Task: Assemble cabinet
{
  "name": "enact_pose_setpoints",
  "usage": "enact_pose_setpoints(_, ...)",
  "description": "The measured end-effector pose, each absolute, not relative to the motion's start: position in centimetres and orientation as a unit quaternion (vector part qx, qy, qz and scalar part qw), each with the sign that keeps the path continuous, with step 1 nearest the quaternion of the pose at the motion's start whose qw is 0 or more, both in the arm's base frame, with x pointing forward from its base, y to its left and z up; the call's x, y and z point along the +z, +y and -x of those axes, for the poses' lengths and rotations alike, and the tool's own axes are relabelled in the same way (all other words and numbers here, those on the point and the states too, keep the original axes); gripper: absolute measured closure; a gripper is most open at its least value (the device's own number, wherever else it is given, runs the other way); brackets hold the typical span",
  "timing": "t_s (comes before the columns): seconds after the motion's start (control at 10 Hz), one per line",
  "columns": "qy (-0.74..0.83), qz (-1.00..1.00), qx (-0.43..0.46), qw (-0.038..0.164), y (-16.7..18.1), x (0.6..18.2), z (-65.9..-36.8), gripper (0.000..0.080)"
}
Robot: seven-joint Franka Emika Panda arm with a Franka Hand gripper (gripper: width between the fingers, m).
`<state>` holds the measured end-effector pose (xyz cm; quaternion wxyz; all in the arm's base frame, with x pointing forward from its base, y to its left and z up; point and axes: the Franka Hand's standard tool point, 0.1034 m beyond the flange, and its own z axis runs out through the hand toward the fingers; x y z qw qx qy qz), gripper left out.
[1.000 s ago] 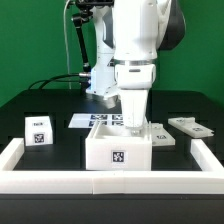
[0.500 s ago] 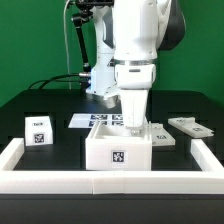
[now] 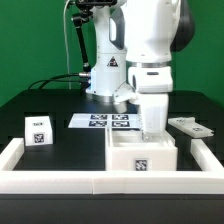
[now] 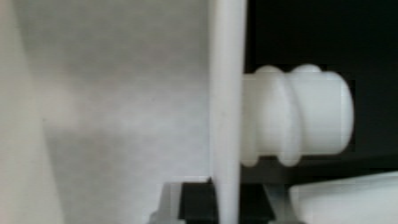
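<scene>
One arm (image 3: pixel 150 50) fills most of what we see, its gripper (image 3: pixel 152 130) lowered onto the cabinet (image 3: pixel 141 158) — the big white box near the table's front rim (image 3: pixel 50 182), toward the exterior view's right. In the wrist view a thin cabinet wall runs between the fingers (image 4: pixel 185 205), which look clamped on it. Behind lies the marker board (image 3: pixel 108 121) — the small cube (image 3: pixel 38 130) stands well apart.

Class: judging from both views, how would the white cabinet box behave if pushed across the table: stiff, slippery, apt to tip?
The cabinet probably stays stiff: its walls look straight. Low, wide and sitting flat, it should slide rather than tip. Open-topped and hollow, it is likely light for its size.
</scene>
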<state>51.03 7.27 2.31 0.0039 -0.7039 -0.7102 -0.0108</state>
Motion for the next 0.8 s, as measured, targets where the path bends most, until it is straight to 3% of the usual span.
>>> enact_pose_setpoints(0.5, -0.699, 0.715, 0.006, 0.015, 11.2, 2.4, -52.2, 0.0765)
enact_pose_setpoints(0.8, -0.689, 0.724, 0.006, 0.015, 11.4, 2.4, -52.1, 0.0765)
